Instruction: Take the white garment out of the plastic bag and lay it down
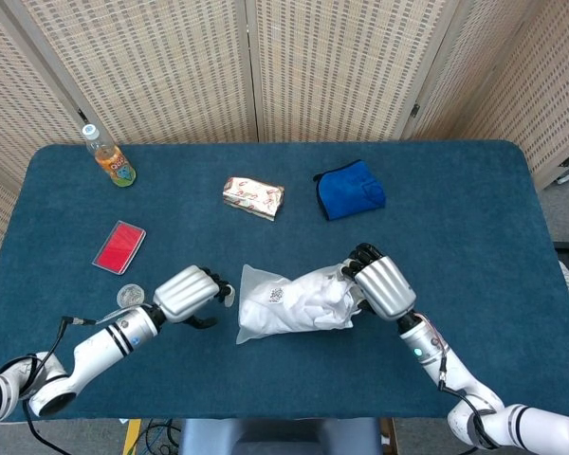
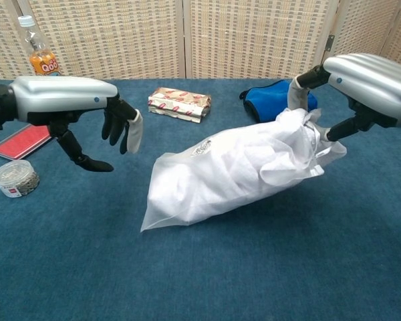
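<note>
1. white garment sits bunched inside a clear plastic bag, which lies slanted near the front middle of the dark blue table, closed end resting on the cloth
2. right hand grips the bag's open mouth, holding that end raised above the table
3. left hand hangs just beside the bag's lower end, apart from it, fingers spread and holding nothing
4. behind lie a folded blue cloth, a silver snack packet, a red flat box, a small round tin and an orange drink bottle
</note>
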